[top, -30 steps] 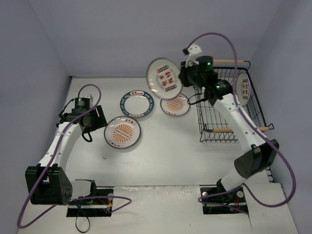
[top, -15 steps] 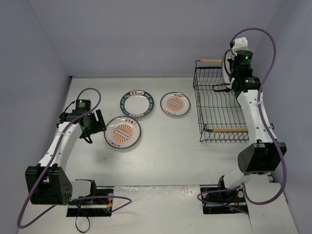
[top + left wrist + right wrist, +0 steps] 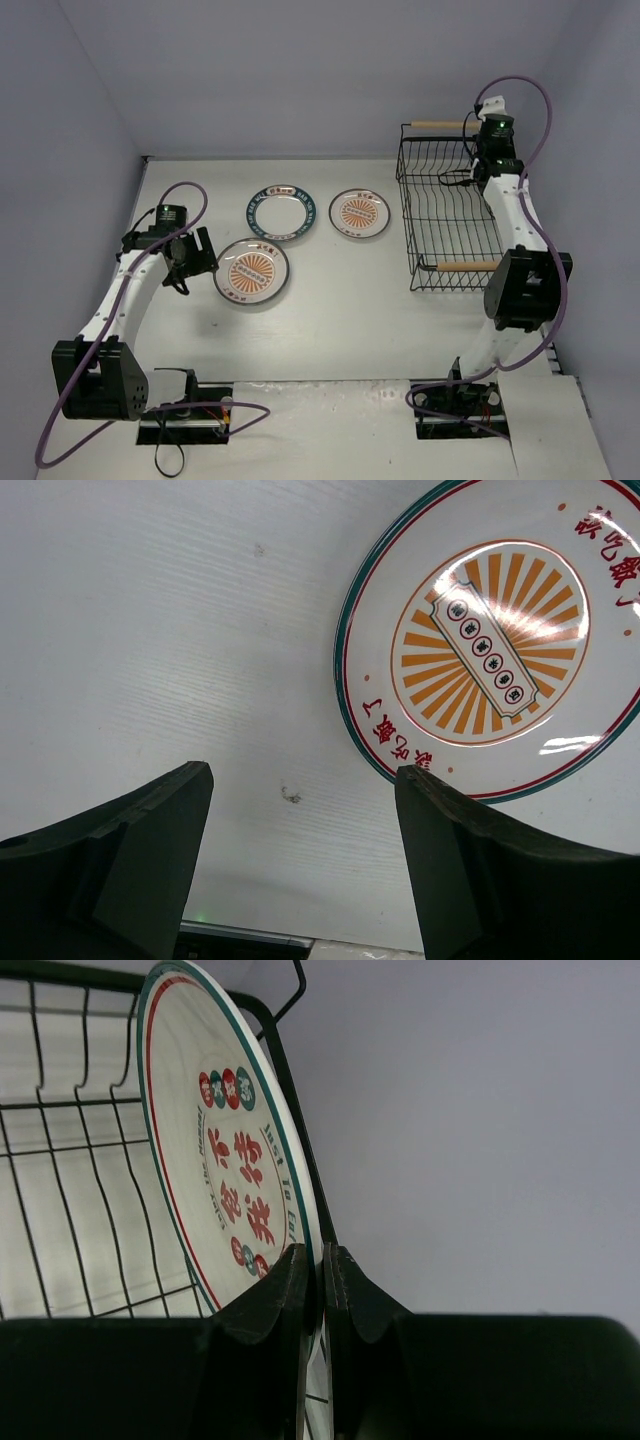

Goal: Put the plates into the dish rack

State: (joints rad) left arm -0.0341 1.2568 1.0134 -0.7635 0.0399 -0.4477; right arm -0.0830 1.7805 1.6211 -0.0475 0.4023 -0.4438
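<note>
The right gripper (image 3: 320,1260) pinches the rim of a round white plate with red characters (image 3: 225,1160), held on edge at the far right corner of the black wire dish rack (image 3: 409,225). The left gripper (image 3: 305,775), jaws wide apart, hovers beside an orange-sunburst plate (image 3: 490,645) on the white table (image 3: 340,310).

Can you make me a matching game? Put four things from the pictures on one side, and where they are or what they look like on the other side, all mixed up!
Things:
1. red-character plate
2. teal-rimmed plate
3. left gripper
4. dish rack

Descriptions:
A. black wire with wooden handles
B. open, over the table beside a sunburst plate
C. pinched on its rim by the right gripper
D. lying flat, with nothing holding it

Pairs: 1-C, 2-D, 3-B, 4-A
</note>
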